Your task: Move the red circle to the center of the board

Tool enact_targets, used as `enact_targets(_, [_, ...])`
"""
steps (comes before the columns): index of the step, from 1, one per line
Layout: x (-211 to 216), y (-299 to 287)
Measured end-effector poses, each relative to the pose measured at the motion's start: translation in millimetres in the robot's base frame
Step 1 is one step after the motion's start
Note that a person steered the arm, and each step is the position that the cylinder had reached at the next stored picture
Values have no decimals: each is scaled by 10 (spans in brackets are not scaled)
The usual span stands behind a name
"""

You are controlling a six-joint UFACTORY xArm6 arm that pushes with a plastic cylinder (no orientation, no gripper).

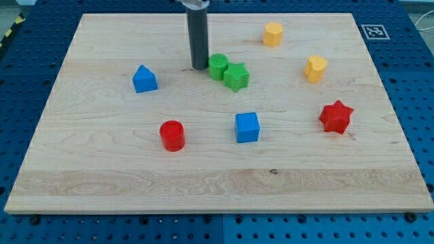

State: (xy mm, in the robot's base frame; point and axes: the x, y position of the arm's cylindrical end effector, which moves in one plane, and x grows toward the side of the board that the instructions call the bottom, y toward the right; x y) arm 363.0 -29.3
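Note:
The red circle (172, 135) is a short red cylinder lying left of and below the board's middle. My tip (199, 67) touches the board in the upper middle, well above and a little right of the red circle. It stands just left of the green circle (218, 66), close to it or touching; I cannot tell which. The rod rises straight up out of the view's top.
A green star (236, 76) touches the green circle's right side. A blue house-shaped block (144, 79) is at upper left, a blue cube (247, 127) right of the red circle, a red star (336, 116) at right, a yellow hexagon (272, 34) and another yellow block (315, 68) at upper right. The wooden board (102, 190) sits on a blue pegboard.

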Motion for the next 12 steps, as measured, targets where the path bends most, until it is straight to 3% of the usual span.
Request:
enact_targets(2, [174,-86])
enact_targets(4, [841,-125])
enact_targets(5, [1269,-382])
enact_targets(7, [1380,-1330])
enact_targets(9, [2086,-1152])
enact_targets(10, [2065,-863])
enact_targets(12, [1425,-774])
